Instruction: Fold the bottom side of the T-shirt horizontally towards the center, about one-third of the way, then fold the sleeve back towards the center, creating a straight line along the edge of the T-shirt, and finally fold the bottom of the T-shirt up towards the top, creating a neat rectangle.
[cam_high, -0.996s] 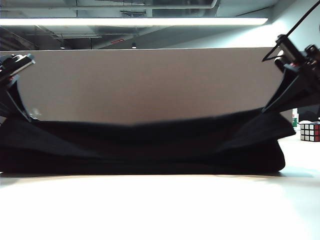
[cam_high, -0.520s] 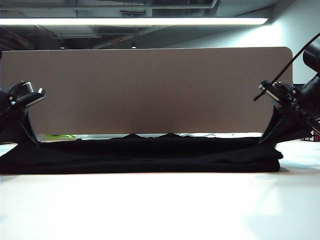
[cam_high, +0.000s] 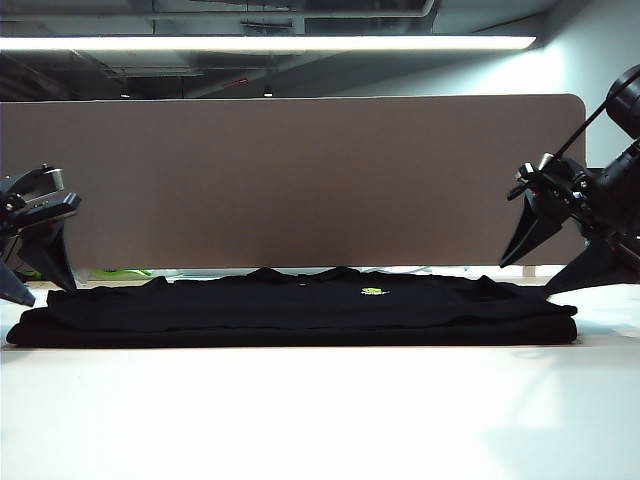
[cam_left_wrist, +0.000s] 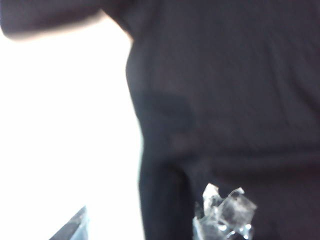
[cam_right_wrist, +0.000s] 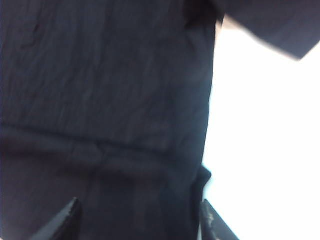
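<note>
Now the T-shirt (cam_high: 300, 312) lies flat on the white surface (cam_high: 320, 420), where a second ago its long edge hung lifted between the two arms in a sagging black sheet. Half a second ago that edge had already come down onto the pile, with both end effectors low at its ends; at present they have let go and stand clear above it. The left end effector (cam_high: 38, 262) hangs over the left end of the cloth with its dark fingers parted and nothing between them, and the right end effector (cam_high: 560, 255) sits above the right end, its two pointed fingers splayed wide and likewise empty.

That release suggests a fold has just been laid, and the garment reads as a long, low, layered band with fairly straight ends. Whether a further fold is still owed cannot be judged from this low angle.

The fabric is matte black knit, soft and limp, and it settles in shallow ripples rather than crisp creases. A small neon yellow-green logo (cam_high: 373, 292) shows on the top layer. In the right wrist view a stitched seam crosses the cloth, and a sleeve-like flap juts out over the bright surface. The left wrist view is blurred, showing a curved cloth edge. Behind stands a smooth tan divider panel (cam_high: 290, 180) with rounded corners.
</note>
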